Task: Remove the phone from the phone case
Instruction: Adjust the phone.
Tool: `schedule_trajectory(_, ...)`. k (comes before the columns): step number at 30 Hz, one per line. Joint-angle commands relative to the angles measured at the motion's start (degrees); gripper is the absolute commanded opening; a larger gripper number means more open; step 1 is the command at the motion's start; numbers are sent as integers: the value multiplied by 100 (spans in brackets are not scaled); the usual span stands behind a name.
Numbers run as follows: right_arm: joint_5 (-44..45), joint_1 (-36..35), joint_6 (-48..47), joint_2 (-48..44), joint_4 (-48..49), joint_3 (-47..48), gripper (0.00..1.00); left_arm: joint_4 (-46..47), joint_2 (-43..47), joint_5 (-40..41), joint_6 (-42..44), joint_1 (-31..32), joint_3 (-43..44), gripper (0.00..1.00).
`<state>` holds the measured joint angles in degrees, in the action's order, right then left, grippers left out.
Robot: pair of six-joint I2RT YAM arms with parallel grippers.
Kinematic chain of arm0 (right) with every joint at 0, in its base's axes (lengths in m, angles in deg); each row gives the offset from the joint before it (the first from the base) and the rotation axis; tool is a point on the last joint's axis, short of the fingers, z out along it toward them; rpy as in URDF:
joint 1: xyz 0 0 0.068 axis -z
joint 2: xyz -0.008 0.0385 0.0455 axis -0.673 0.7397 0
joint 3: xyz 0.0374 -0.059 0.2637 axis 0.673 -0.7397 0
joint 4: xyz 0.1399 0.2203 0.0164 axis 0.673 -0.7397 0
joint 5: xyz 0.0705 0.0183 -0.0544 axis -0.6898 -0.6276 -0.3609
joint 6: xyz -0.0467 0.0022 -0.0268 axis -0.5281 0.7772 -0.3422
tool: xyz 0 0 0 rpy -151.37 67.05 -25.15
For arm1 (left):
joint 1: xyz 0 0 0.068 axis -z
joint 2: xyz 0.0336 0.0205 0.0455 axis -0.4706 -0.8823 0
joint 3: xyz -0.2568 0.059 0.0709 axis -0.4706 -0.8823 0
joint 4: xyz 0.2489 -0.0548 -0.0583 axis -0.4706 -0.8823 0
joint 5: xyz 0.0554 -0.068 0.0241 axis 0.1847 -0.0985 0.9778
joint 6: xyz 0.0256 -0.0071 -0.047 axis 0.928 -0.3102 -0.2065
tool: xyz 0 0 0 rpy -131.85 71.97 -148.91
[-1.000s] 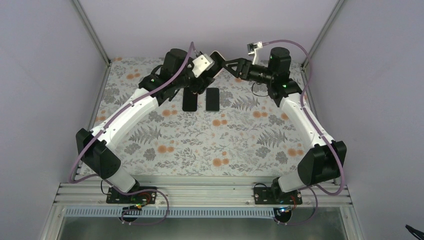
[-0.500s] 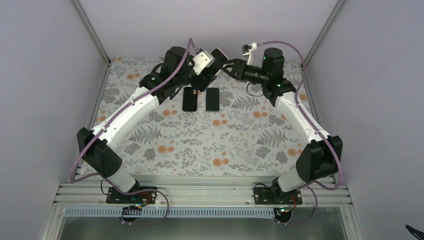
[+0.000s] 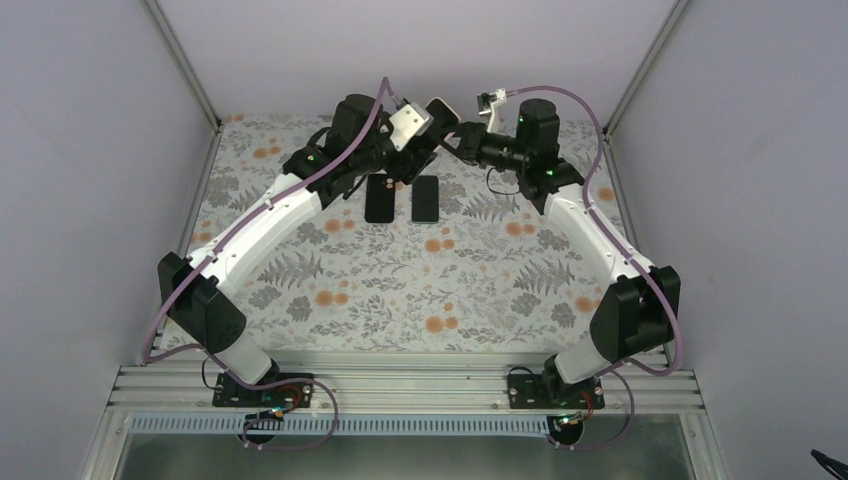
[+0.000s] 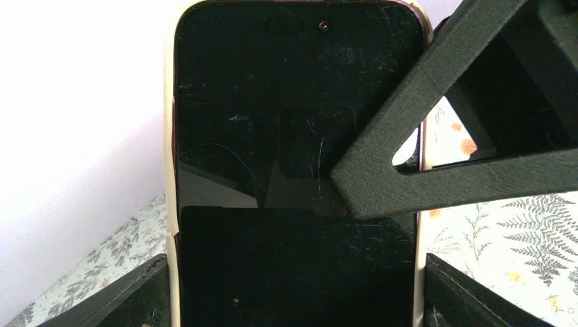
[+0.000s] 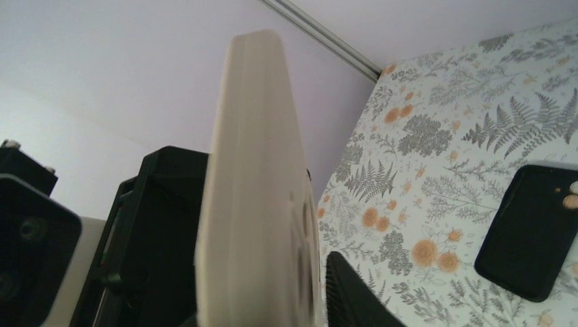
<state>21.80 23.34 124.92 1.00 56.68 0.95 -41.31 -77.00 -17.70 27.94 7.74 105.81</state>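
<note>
Still cased: the phone (image 4: pixel 293 122) sat inside the cream phone case (image 4: pixel 168 177), dark screen toward my left wrist camera, and the rim had a visible break on its left side. Both were held up off the surface (image 3: pixel 330 260) at its far end, between my two wrists.

Change noted: over the last second my right arm (image 3: pixel 590 230) had drawn in toward the left. My right fingers (image 4: pixel 371 187) went from just short of the case to astride its right edge. One finger lay across the glass; the other finger (image 5: pixel 354 296) showed behind the case back, beside the camera bumps. My reading: the approach was over and the prying step could begin. No separation of phone and case yet.

My left fingers (image 4: pixel 136 293) were clamped on the case's two long sides near its lower end. The right pair stood far enough apart to straddle it; whether they pinched it, I could not tell.

Pose: both arms reached forward and bent inward at the elbows, my left arm (image 3: pixel 270 215) mirroring the right. The wrists nearly met above two black slabs (image 3: pixel 380 198) lying flat, side by side, on the surface.
</note>
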Motion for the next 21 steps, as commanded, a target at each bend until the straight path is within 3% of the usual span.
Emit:
schedule_trajectory(1, 102, -46, 107, 24, 153, -95, 19, 375, 41, -25, -85, 31, 168, 48)
schedule_trajectory(6, 145, 1, 40, -39, 69, -67, 4, 310, 126, -124, -84, 31, 76, 55)
schedule_trajectory(12, -60, 226, -187, -194, 110, -87, 4, 55, 327, -712, 178, -102, -46, 86)
schedule_trajectory(14, -233, 295, -328, -277, 169, -105, 4, -89, 446, -1288, 219, -276, -115, 99)
schedule_trajectory(21, -1426, 554, -1167, -372, 91, 53, 4, -996, 866, -3953, 723, -1019, -430, 100)
